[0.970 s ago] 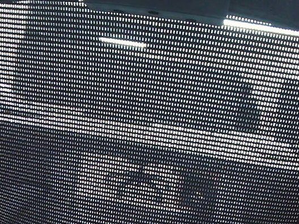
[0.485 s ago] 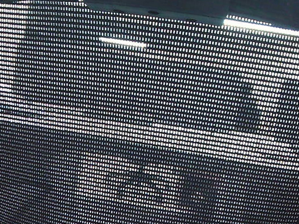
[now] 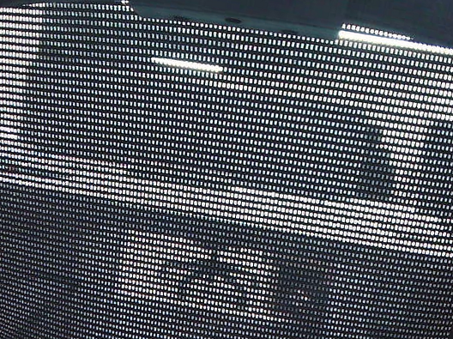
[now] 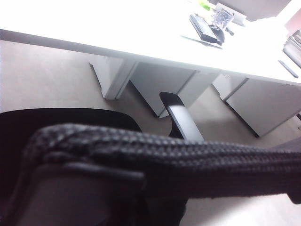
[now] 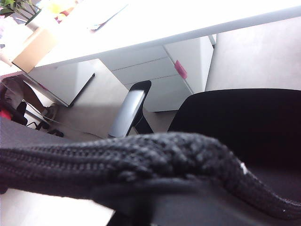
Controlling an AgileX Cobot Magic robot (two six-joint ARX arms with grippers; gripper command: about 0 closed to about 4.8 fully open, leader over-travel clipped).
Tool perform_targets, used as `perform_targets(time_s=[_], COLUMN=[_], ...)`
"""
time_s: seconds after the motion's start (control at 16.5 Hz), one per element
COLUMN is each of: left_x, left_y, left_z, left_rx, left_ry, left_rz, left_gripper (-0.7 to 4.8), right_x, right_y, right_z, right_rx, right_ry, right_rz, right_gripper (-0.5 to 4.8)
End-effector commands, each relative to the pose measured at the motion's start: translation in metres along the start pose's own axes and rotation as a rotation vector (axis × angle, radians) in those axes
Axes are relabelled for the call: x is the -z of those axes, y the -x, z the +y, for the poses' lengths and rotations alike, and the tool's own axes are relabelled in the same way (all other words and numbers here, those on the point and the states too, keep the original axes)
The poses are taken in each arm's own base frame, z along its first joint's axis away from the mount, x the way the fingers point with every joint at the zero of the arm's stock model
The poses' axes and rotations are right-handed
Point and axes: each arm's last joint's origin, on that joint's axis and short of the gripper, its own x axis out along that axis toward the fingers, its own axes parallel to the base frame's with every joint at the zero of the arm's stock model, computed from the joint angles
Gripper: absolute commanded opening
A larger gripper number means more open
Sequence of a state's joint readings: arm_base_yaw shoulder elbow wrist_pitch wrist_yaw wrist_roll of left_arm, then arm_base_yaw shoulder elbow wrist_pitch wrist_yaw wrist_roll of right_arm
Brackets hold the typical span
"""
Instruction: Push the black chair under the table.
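Neither wrist view shows any jaws, so I cannot tell whether the left gripper or the right gripper is open, closed or holding anything; both cameras look over the top rim of the black chair (image 4: 155, 157), its woven mesh edge filling the near part of each picture. Presumably both grippers sit right at that rim (behind the chair back), left arm on the left side, right arm on the right.

Past the rim: the seat (image 5: 244, 122), an armrest (image 4: 181, 117) on the left side and another armrest (image 5: 127, 110) on the right, then the table (image 4: 94, 28) with its drawer cabinet (image 5: 155, 70) beyond.

Change: in the exterior view the mesh back (image 3: 221, 203) sits slightly lower and further off than half a second ago, with a bit more of the top frame showing (small shift only). Reads as the chair creeping forward under the push.

The seat is near the table edge but not under it yet; bare floor (image 4: 51, 75) lies between. Push likely needs to continue, kept even so the chair doesn't swivel.
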State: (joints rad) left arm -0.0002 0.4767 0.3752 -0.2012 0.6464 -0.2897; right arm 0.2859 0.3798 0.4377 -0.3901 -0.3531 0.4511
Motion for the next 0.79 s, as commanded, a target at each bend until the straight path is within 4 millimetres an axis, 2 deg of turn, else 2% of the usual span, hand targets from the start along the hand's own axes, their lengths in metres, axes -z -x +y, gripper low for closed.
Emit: perform_targets(time_s=[0.06, 0.36, 0.79], left_x=[-0.006, -0.014, -0.023], left_y=[-0.005, -0.015, -0.040], left_z=[0.003, 0.009, 0.022], left_rx=[-0.019, -0.041, -0.027], left_ry=[-0.017, -0.045, -0.051], left_rz=[-0.028, -0.078, -0.126], left_gripper=[-0.06, -0.06, -0.06], right_x=[-0.006, -0.018, -0.029], right_y=[-0.004, -0.025, -0.059], right_z=[-0.001, -0.004, -0.015], right_rx=[0.035, 0.036, 0.087], right_ry=[0.017, 0.034, 0.088], right_rz=[-0.051, -0.085, -0.136], right_gripper=[-0.05, -0.05, -0.05])
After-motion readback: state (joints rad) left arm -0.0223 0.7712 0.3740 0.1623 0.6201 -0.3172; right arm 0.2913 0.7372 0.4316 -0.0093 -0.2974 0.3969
